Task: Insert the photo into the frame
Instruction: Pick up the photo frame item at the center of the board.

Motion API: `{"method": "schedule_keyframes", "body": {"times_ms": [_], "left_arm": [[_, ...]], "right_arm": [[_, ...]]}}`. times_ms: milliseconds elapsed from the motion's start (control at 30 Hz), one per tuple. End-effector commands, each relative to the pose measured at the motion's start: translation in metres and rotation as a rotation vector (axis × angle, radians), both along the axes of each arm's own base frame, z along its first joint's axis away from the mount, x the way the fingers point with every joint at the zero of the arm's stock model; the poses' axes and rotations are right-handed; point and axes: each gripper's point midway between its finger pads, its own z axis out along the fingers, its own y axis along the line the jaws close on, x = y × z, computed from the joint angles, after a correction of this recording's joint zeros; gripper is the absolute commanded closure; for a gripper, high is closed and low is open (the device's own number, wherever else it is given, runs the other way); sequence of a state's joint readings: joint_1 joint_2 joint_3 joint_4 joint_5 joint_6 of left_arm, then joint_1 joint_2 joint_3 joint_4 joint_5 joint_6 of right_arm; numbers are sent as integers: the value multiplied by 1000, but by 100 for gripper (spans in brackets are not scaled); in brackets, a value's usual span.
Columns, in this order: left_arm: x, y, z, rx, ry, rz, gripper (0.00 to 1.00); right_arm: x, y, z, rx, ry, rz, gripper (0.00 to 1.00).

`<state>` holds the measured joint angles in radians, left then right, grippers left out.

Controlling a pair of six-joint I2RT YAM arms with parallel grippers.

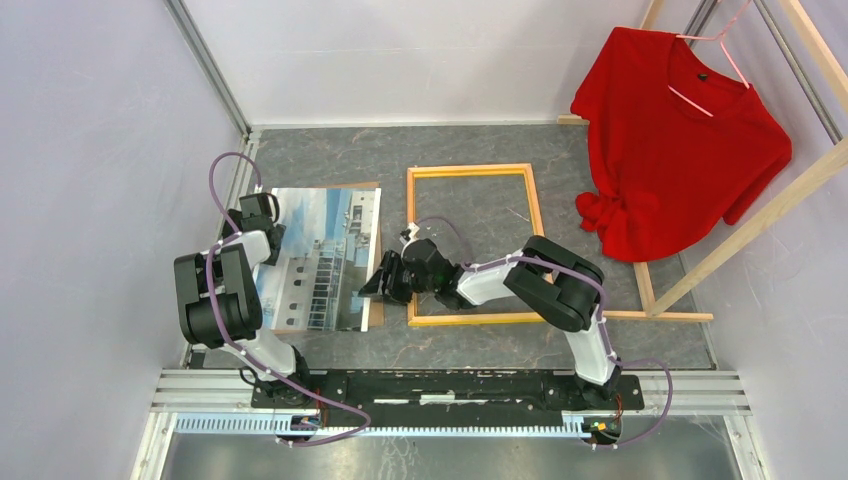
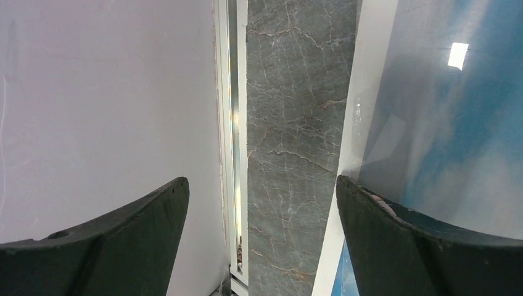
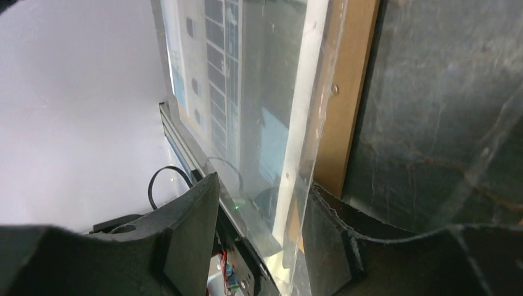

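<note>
The photo [image 1: 320, 255] of white buildings and blue sky lies face up at the left of the table, on a brown backing panel [image 1: 377, 300]. A clear sheet seems to lie over it. The frame [image 1: 470, 171] lies flat and empty to its right. My left gripper [image 1: 262, 215] is open at the photo's left edge. In the left wrist view [image 2: 262, 185] one finger is over the photo [image 2: 444, 123]. My right gripper [image 1: 375, 285] is at the photo's right edge. In the right wrist view [image 3: 262, 185] its open jaws straddle the raised edge of the clear sheet beside the panel [image 3: 351, 92].
A red shirt [image 1: 680, 140] hangs on a wooden rack [image 1: 745, 225] at the right. The rack's base bar [image 1: 660, 315] lies beside the frame. The left wall [image 2: 105, 92] is close to my left gripper. My right arm [image 1: 540, 275] lies across the frame.
</note>
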<state>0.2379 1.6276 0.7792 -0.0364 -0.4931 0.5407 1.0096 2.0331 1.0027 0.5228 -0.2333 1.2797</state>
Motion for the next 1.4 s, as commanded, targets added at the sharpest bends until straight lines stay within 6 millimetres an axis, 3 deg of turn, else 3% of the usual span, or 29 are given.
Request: {"method": "schedule_keyframes", "body": {"times_ms": [0,267,367,467,600,700,800,900,1000,1200,1267,1367], "left_arm": [[-25,-33,-39,-150,170,-95,4],[-25,-32,-40,-147,176,-95,5],[-25,-32,-40,-147,177,-93,5],[-24,-33,-40,-148,175,-95,5],[-24,-32,-39,-150,175,-94,5],[-23,-32,-39,-149,178,-96,5],[-20,-30,-37,-148,173,-92,5],[-15,-26,-31,-148,161,-84,4],[-5,-24,-15,-163,136,-76,2],[19,-26,35,-158,49,-93,0],[29,-36,50,-167,22,-117,0],[43,-68,66,-178,-2,-181,0]], "right_arm": [[33,16,37,113,-117,-44,46],[47,21,70,230,-163,-67,49],[56,26,67,211,-170,-74,48],[65,28,49,147,-146,-83,50],[78,23,31,89,-161,-94,63],[88,15,23,62,-183,-102,65],[96,8,29,76,-219,-109,71],[101,-1,50,135,-258,-109,85],[111,-14,75,172,-297,-102,100],[123,-60,118,197,-383,-77,100],[123,-84,127,183,-413,-92,100],[125,-123,141,172,-446,-125,100]]}}
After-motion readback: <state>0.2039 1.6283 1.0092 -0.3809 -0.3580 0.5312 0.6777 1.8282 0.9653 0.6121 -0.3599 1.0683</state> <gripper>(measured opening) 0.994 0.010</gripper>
